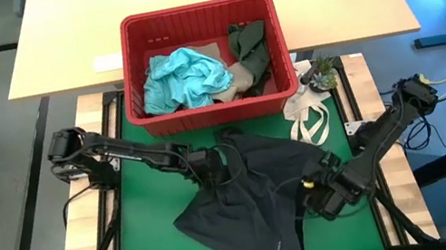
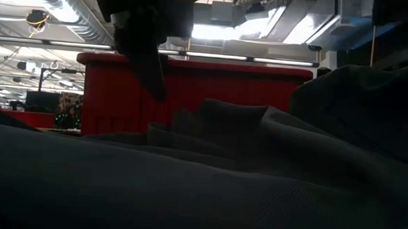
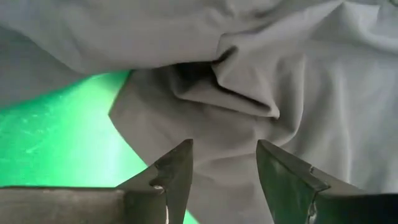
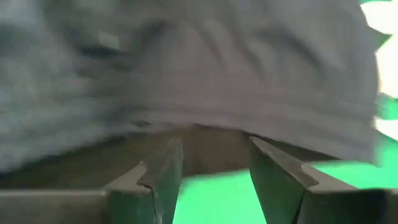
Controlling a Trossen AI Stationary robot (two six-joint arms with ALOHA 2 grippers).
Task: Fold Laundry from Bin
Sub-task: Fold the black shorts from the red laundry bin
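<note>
Cloth like this dark grey garment (image 1: 251,207) has no stiffness to speak of: it lies rumpled on the green mat (image 1: 147,240), bunched into soft ridges, with one loose corner trailing toward seven o'clock. I would judge it light, limp and a bit clingy, so it will sag from any single pinch and drag the rest of itself along; it wants a hold at two well-separated points on an edge or hem, not in the middle of a wrinkle.

At the garment's ten o'clock side the left gripper (image 3: 224,171) hangs low over it, fingers parted with bare fabric showing between them and nothing pinched. A raised fold just ahead of those fingers looks like the easiest ridge to nip.

Over at four o'clock the right gripper (image 4: 214,168) sits at the garment's edge, fingers likewise apart; the hem runs across just in front of them, and green mat shows through the gap, so I see no cloth caught there either. That hem seems the better purchase of the two.

Beyond the mat, at twelve o'clock, the red bin (image 1: 196,13) keeps the remaining laundry: a light teal piece (image 1: 187,78), a beige one (image 1: 239,76) and a dark olive one (image 1: 250,47), all heaped and equally floppy. A white bag (image 1: 312,117) with loop handles lies just beside the bin's near right corner.
</note>
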